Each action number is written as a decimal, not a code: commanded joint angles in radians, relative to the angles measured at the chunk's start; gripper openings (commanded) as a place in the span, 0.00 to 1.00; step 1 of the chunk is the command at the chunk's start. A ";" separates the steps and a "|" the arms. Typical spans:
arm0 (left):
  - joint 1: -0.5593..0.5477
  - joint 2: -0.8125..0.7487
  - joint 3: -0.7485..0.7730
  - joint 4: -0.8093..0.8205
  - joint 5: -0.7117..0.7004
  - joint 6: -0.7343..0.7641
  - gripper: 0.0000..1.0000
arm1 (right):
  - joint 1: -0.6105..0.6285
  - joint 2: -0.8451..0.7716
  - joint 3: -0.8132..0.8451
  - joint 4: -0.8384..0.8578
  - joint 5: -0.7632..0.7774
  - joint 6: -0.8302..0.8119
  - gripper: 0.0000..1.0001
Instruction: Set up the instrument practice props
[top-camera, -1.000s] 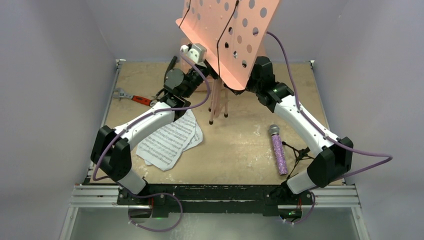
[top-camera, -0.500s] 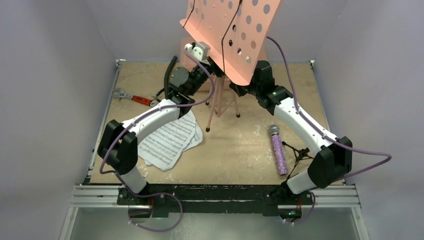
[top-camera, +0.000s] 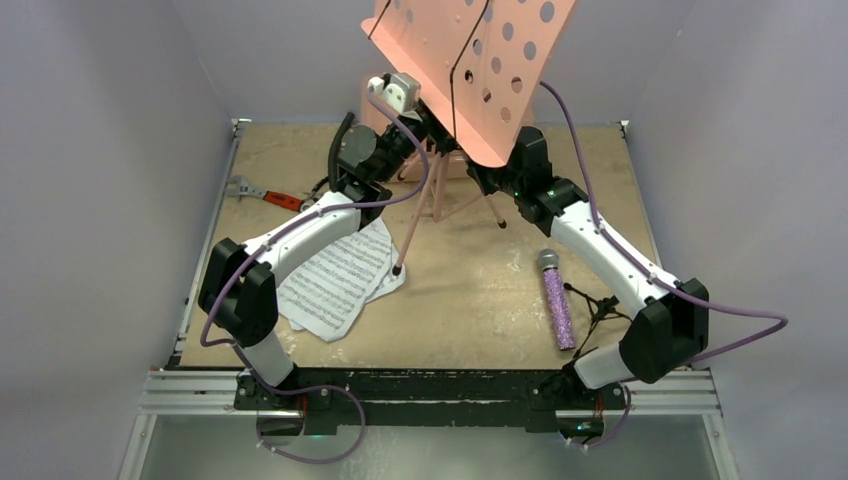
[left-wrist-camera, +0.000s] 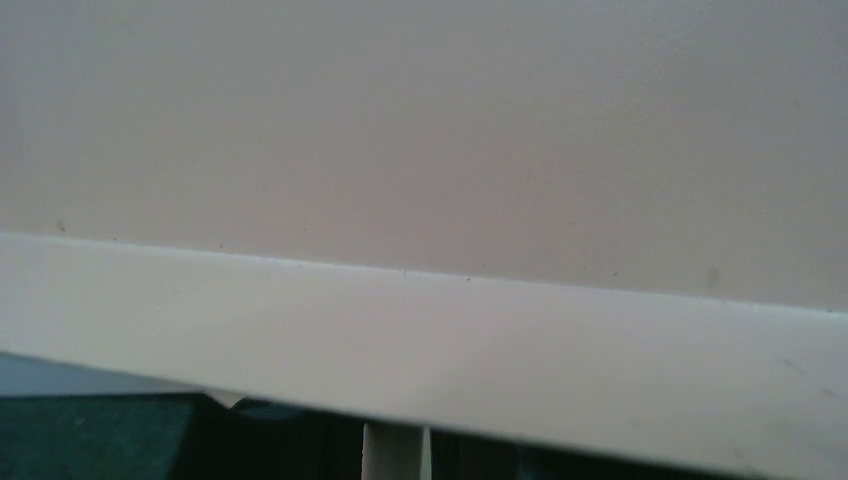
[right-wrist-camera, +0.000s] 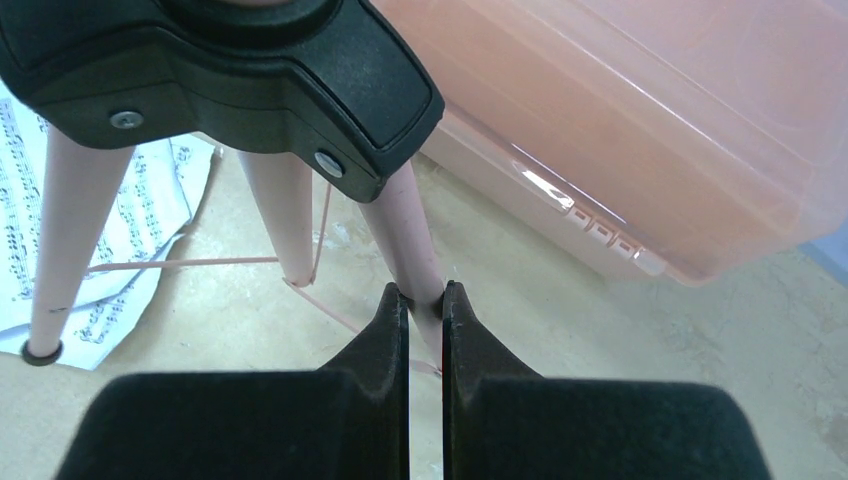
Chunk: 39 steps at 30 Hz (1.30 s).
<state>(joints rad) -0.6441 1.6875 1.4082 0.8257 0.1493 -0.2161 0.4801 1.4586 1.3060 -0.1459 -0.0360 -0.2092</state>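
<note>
Between the fingers of the right gripper (right-wrist-camera: 425, 296), which are pressed together, sits one thin pink leg of the pink perforated music stand (top-camera: 470, 60); the grasp is just below the black hub (right-wrist-camera: 230, 70) where the three legs meet. From above, the stand leans, with its perforated desk high over the far part of the table (top-camera: 480, 310) and its legs spread below. The longest-looking leg reaches toward the near side and ends in a black foot cap (top-camera: 399, 268) at the edge of the white sheet-music pages (top-camera: 335, 280); I cannot tell if it touches them. The left gripper (top-camera: 428, 122) goes under the desk of the stand, near the pole, but its fingers are hidden there and its own camera shows only a blurred pale surface, so I cannot tell if it grasps anything. Just behind the legs stands a pink translucent plastic box (right-wrist-camera: 650, 130). The purple glittery microphone (top-camera: 558, 305) lies near the right arm, with the small black tripod mic stand (top-camera: 600, 305) beside it. A red-handled wrench (top-camera: 265, 195) lies at the left edge.
</note>
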 joint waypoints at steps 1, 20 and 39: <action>-0.021 -0.131 0.199 0.548 -0.010 -0.078 0.00 | -0.034 0.020 -0.061 -0.091 0.089 0.042 0.00; -0.035 -0.225 0.076 0.543 0.014 -0.078 0.00 | -0.035 -0.093 -0.202 -0.071 0.090 -0.028 0.00; -0.051 -0.412 -0.171 0.463 0.106 -0.026 0.00 | -0.035 -0.111 -0.251 -0.072 -0.005 -0.078 0.00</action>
<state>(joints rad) -0.6819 1.5028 1.1687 0.8585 0.2081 -0.2047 0.4858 1.3285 1.0840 -0.1509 -0.1284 -0.3401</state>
